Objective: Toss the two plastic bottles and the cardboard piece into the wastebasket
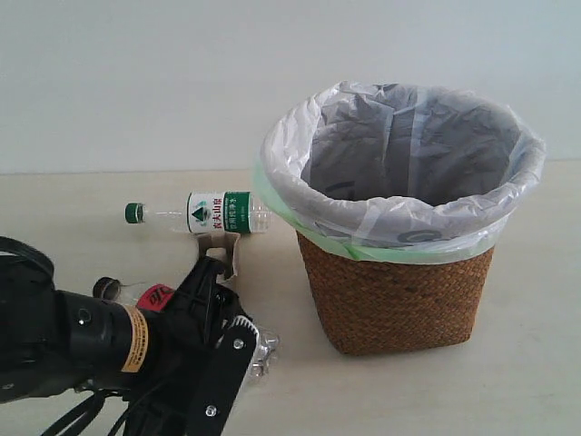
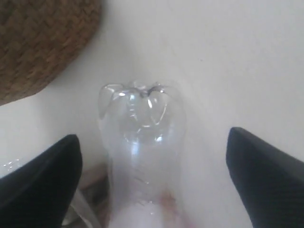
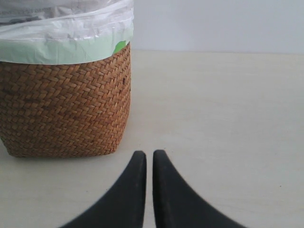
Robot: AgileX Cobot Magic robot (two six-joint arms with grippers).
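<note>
Item 1: tabletop [image 1: 536, 381], pale cream, matte, plain. It fills the exterior view from 3 o'clock round through 6 to 9.
Item 2: wall [image 1: 136, 73], flat grey-white, unmarked. It spans 10 to 2 o'clock and meets the tabletop along a straight horizontal seam.

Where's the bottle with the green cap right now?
In the exterior view, the green-capped bottle lies on its side just left of the wastebasket, with its cap pointing away from the basket.

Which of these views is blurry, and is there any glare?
Left wrist view: soft throughout, the bottle blurred with bright glints on its base. Exterior view: the basket is sharp, the near arm dark. Right wrist view: crisp weave, even light.
</note>
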